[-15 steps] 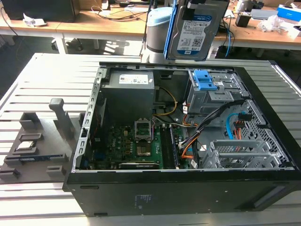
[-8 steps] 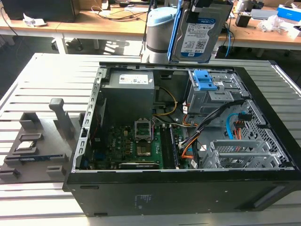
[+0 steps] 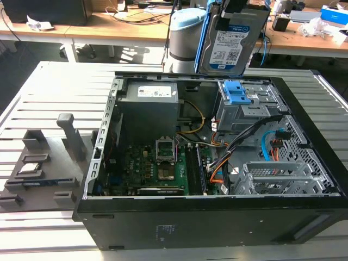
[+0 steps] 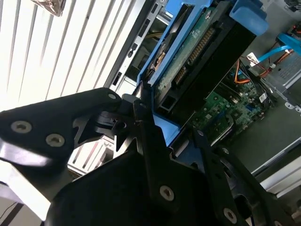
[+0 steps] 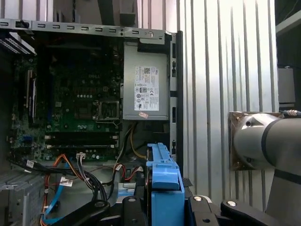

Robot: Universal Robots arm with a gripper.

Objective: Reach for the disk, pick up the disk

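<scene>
- I have the disk (image 3: 231, 46) off the machine and up in the air, hanging above the far edge of the open computer case (image 3: 217, 217) in the exterior view, label side facing the camera.
- The gripper (image 4: 155, 110) is clamped on the disk: in the second wrist view its black fingers (image 4: 141, 113) press against the blue side rail, and the drive's green circuit board faces this camera.
- In the first wrist view I see the disk (image 5: 164, 183) edge-on as a blue rail between the gripper's black links (image 5: 164, 209).
- Below it, in the exterior view, a blue bracket (image 3: 238, 92) sits on the grey drive cage (image 3: 244, 111) inside the case.
- The power supply (image 3: 149, 103) lies in the case's far corner towards the exterior view's left, with the motherboard (image 3: 157, 168) just in front of it.
- A grey fixture tray (image 3: 43, 163) with small parts rests on the slatted table (image 3: 65, 81), beside the case on the exterior view's left.
</scene>
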